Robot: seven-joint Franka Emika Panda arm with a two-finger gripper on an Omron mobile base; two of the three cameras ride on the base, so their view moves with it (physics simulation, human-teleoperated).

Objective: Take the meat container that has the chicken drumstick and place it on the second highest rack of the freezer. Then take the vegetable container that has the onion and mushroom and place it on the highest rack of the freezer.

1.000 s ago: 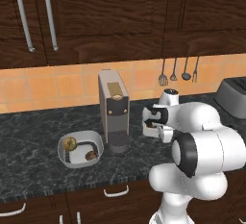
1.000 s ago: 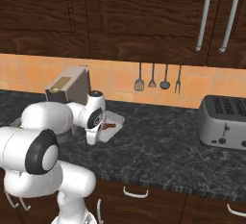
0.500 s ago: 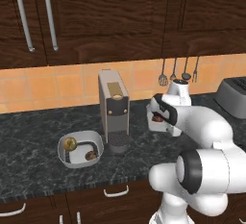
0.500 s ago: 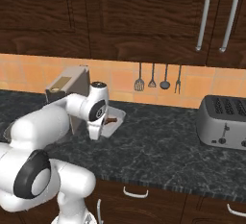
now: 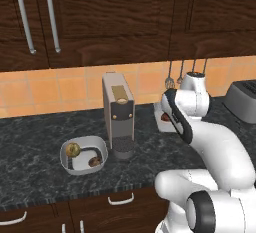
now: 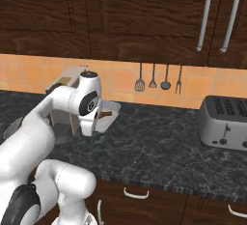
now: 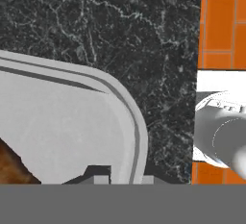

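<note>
**End effector clamped on the rim of the meat container**

At the left of the dark marbled bench (image 5: 30,147), a grey vegetable container (image 5: 84,154) sits just beside the coffee machine (image 5: 119,114); inside it lie a yellowish onion (image 5: 73,149) and a dark-brown mushroom (image 5: 93,162), apart from each other. Right of the coffee machine, the white arm reaches to the pale meat container (image 5: 161,113) near the orange tiled backsplash (image 5: 75,84), with the reddish-brown chicken drumstick (image 5: 165,117) showing in it. In the hand view, the end effector (image 7: 124,179) is narrowed onto the container's rim, one fingertip inside the wall and one outside. Utensils (image 6: 159,78) hang on the wall further right, and a toaster (image 6: 225,122) stands at the far right.
</note>
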